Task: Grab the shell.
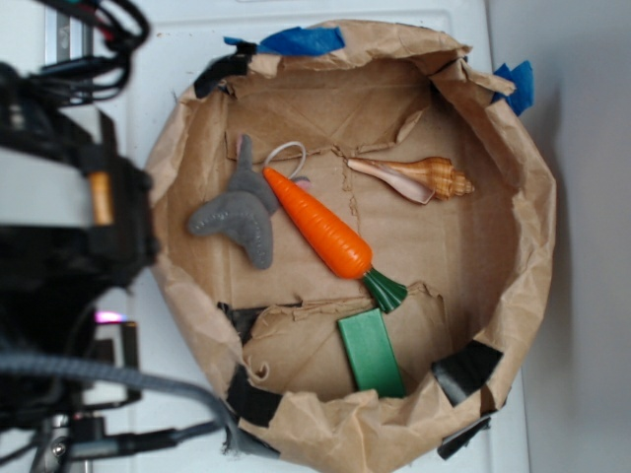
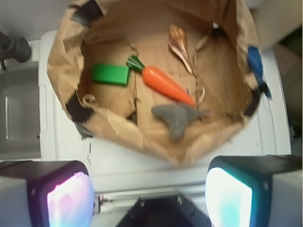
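The shell (image 1: 414, 177) is tan-orange with a pale opening. It lies in the back right of a brown paper bin (image 1: 527, 246), apart from the orange carrot. The wrist view shows the shell (image 2: 181, 45) at the far side of the paper bin (image 2: 64, 56), beyond the carrot (image 2: 166, 84). My gripper (image 2: 149, 196) is open, its two glowing pads wide apart with nothing between them. It hangs outside the bin's near rim, well short of the shell. In the exterior view only the blurred black arm (image 1: 59, 227) shows at the left.
An orange carrot (image 1: 330, 232) with a green top lies diagonally mid-bin. A grey felt toy (image 1: 242, 212) sits to its left and a green block (image 1: 372, 352) near the front. Crumpled paper walls with black and blue tape ring everything. White tabletop (image 2: 142, 158) lies under my fingers.
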Tool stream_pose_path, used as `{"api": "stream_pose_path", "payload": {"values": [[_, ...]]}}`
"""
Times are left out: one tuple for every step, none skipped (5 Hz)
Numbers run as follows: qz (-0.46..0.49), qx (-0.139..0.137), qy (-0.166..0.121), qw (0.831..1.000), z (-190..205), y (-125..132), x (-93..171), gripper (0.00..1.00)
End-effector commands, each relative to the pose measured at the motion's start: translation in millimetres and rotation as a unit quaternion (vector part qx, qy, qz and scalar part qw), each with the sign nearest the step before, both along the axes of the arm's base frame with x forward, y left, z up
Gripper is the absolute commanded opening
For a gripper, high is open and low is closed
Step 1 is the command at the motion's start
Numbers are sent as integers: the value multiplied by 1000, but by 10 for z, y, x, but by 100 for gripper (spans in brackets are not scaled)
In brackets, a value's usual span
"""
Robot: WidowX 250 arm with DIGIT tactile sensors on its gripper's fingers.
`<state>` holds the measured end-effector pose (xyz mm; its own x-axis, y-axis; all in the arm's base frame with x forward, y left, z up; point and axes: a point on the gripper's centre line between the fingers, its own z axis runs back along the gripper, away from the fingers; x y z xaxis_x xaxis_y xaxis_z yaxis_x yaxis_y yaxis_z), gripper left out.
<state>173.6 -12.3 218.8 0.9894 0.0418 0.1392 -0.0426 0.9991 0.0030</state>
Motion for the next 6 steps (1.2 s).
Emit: {"api": "stream_pose_path", "payload": {"values": [[-49, 10, -41, 998, -169, 89, 435, 100], [-77, 6, -54, 996, -250, 136, 568, 100], [-87, 1, -61, 994, -412, 242, 708, 100], [-105, -17, -59, 993, -651, 242, 732, 100], [-110, -16, -57, 992, -840, 280, 785, 100], [-143, -14, -54, 988, -1075, 334, 1073, 100]]}}
